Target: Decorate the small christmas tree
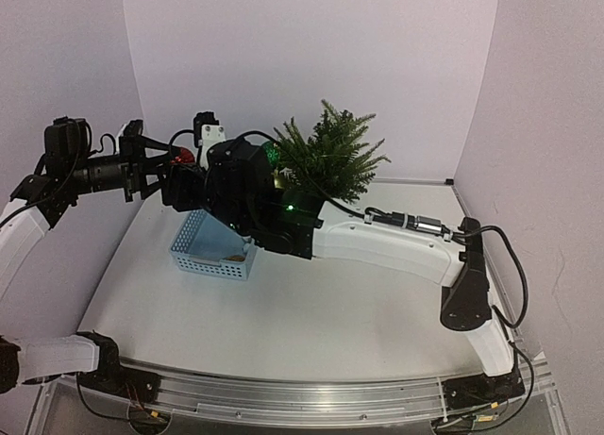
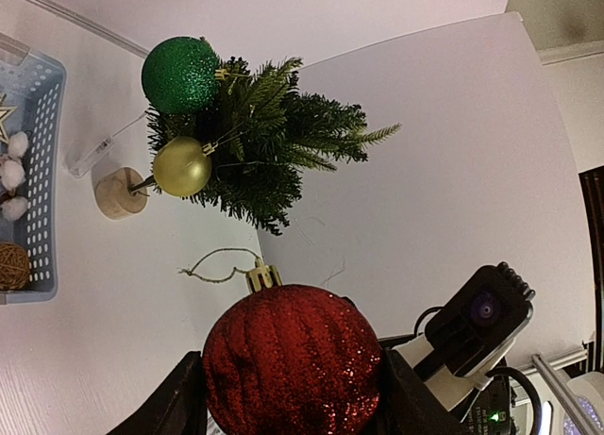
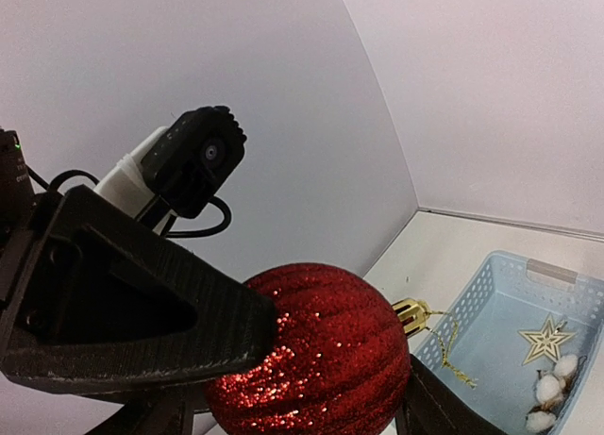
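The small christmas tree (image 1: 330, 157) stands at the back of the table on its pale wooden disc base (image 2: 120, 192). A green bauble (image 2: 180, 75) and a gold bauble (image 2: 181, 166) hang on it. A red glitter bauble (image 2: 293, 350) with a gold cap and string is held in the air left of the tree (image 1: 186, 157). My left gripper (image 2: 293, 393) is shut on it from the left. My right gripper (image 3: 293, 411) is closing its fingers on the same bauble (image 3: 321, 350). The two grippers meet above the basket.
A light blue plastic basket (image 1: 212, 251) sits on the table below the grippers. It holds a gold star (image 3: 545, 341), white cotton balls (image 3: 552, 393) and a wicker ball (image 2: 11, 265). White walls enclose the table at the back and sides.
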Tool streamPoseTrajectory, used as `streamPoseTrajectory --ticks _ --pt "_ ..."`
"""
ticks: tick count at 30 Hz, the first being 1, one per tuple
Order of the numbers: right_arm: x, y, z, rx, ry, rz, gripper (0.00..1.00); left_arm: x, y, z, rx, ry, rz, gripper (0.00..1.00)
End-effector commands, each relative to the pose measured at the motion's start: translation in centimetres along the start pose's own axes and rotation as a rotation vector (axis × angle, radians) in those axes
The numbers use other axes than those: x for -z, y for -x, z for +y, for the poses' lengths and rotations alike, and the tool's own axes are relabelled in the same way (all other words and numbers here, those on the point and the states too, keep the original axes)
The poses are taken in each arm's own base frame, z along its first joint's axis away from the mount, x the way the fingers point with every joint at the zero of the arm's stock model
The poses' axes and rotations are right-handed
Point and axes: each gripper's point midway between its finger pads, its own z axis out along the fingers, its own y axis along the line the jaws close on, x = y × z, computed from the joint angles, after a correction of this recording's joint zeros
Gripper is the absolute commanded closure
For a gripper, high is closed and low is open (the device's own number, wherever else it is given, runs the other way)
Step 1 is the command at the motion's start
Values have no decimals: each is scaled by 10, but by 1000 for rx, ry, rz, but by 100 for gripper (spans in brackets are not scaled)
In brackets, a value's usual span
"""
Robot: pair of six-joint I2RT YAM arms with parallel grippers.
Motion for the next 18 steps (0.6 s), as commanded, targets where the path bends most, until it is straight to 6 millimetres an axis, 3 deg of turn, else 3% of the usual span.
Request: streamPoseTrajectory --ticks 1,14,16,18 --pt "2 29 9 0 7 -101 30 0 1 -8 -19 -33 1 59" --pt "-1 31 13 21 20 -112 55 1 -3 -5 -21 -26 8 58" --pt "1 33 11 29 16 -111 62 0 -4 -3 -24 -24 13 51" --pt "5 33 12 50 24 -104 66 0 -5 -2 -35 -24 15 37"
